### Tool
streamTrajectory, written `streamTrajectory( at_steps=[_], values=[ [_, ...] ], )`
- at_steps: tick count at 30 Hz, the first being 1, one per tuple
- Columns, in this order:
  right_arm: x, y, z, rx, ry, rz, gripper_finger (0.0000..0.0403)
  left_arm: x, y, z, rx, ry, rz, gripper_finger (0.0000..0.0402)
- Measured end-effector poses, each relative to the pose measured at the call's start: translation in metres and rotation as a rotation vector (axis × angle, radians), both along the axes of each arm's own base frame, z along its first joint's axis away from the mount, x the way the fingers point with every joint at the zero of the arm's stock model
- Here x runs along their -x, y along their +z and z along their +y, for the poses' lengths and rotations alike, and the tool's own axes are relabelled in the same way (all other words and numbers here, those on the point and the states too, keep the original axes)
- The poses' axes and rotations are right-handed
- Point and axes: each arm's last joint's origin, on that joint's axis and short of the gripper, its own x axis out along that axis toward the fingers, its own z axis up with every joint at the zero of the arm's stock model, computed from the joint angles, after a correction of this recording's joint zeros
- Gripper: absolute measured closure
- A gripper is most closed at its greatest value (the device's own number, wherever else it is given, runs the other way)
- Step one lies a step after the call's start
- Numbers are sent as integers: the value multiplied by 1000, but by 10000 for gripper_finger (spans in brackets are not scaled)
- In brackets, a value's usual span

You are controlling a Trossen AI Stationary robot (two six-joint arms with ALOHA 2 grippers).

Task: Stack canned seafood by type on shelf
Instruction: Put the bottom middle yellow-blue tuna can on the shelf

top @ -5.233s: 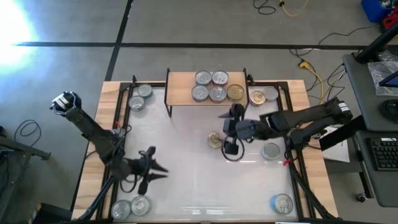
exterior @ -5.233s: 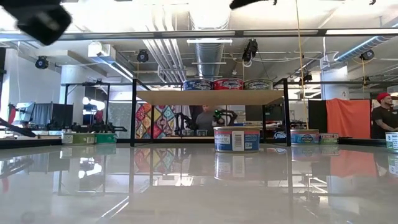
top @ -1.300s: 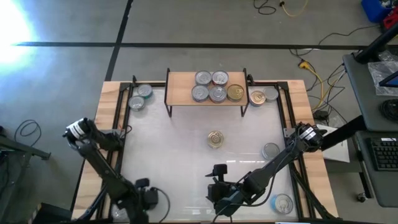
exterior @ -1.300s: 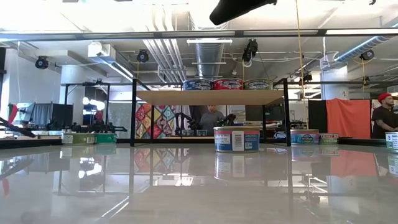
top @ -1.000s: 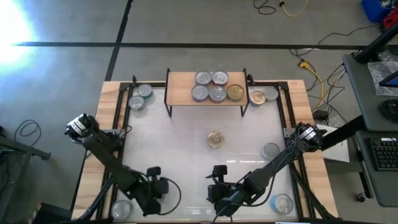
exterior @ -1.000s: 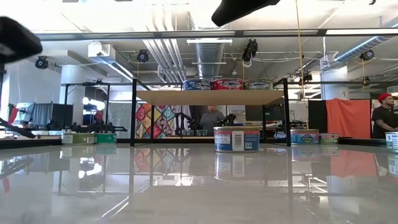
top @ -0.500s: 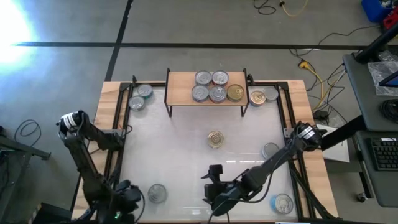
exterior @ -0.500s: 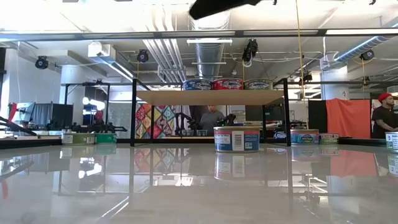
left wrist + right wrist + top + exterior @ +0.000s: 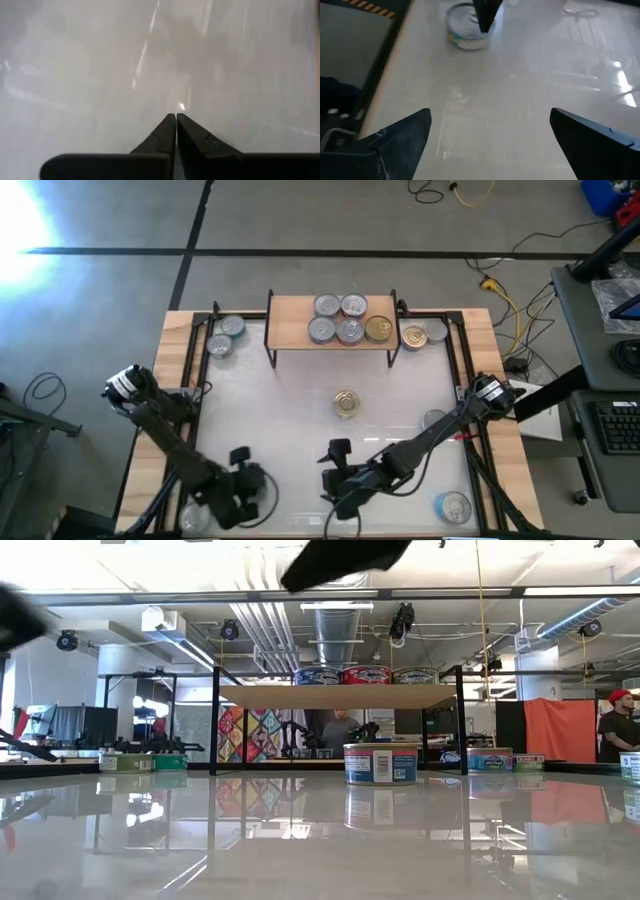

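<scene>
**Op:** Left hand (image 9: 243, 483) pinched shut and empty, tips now over a silver tin (image 9: 466, 34) at the front left of the bench (image 9: 300, 430). Half a second ago it sat out at the corner and that tin lay uncovered. Right hand (image 9: 332, 480) spread wide, holding nothing, just beside; it has moved lower and toward the front.

**Obs:** What does that mean for the stacking?

**Op:** I read it as lining up a pick, but it must open first. The shelf (image 9: 288, 320) at the back holds five tins, unchanged. A gold tin (image 9: 346, 403) waits mid-bench.
</scene>
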Motion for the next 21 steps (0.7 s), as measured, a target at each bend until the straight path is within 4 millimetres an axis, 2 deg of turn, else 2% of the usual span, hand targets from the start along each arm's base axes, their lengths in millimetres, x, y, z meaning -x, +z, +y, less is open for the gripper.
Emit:
streamTrajectory(
  at_steps=[4, 7, 9, 14, 17, 21],
  values=[
    [-4, -7, -1, 4, -7, 10, 3, -7, 13, 3, -38, -38, -48, 401],
    [-9, -15, 0, -5, -3, 2, 3, 3, 26, -5, 15, -73, -50, 401],
    [-11, -21, 1, 4, 1, 7, 3, 15, 29, -15, 113, -115, 9, 401],
    [-17, -38, 3, 18, 7, 17, 3, 50, 22, -35, 311, -54, 229, 401],
    [-22, -44, 5, 20, 15, 4, 3, 67, 17, -42, 326, 7, 279, 401],
    [-30, -45, 4, -28, 36, -36, 3, 73, 6, -38, 275, 80, 318, 401]
  ],
)
